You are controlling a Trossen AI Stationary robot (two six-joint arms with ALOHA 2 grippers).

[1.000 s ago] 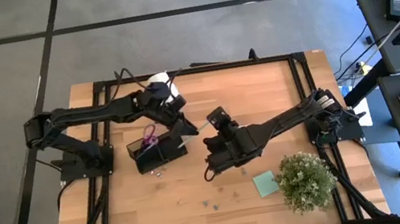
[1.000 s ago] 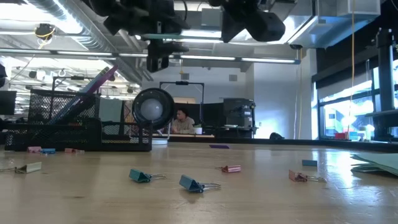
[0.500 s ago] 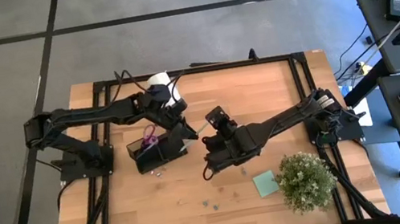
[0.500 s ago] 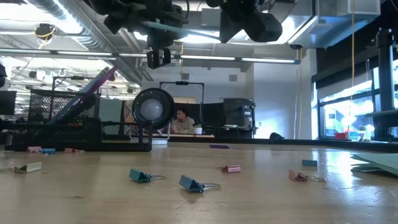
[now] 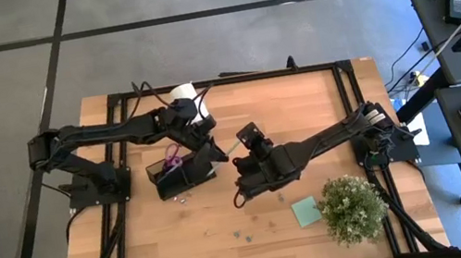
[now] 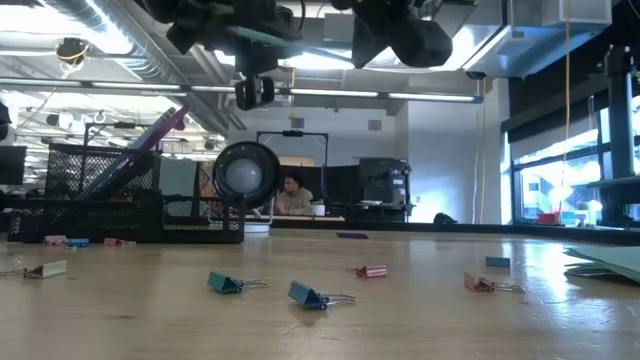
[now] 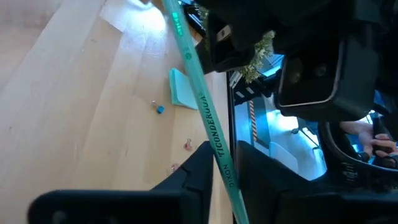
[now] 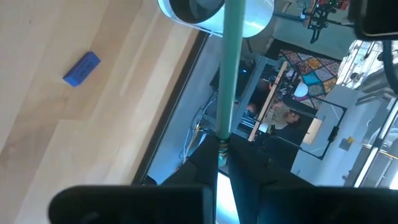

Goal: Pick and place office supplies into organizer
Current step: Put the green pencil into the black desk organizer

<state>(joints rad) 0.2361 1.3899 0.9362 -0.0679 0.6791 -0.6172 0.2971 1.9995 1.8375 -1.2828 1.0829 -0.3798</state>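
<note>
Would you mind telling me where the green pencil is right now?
In the high view the green pencil hangs above the table's middle, gripped by both the left gripper and the right gripper, just right of the black organizer.

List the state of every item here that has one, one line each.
left pincer, shut on the pencil
right pincer, shut on the same pencil
pencil, held in the air by both pincers
scissors, standing in the organizer
sticky-note pad, flat on the table
clips, lying loose on the table
</note>
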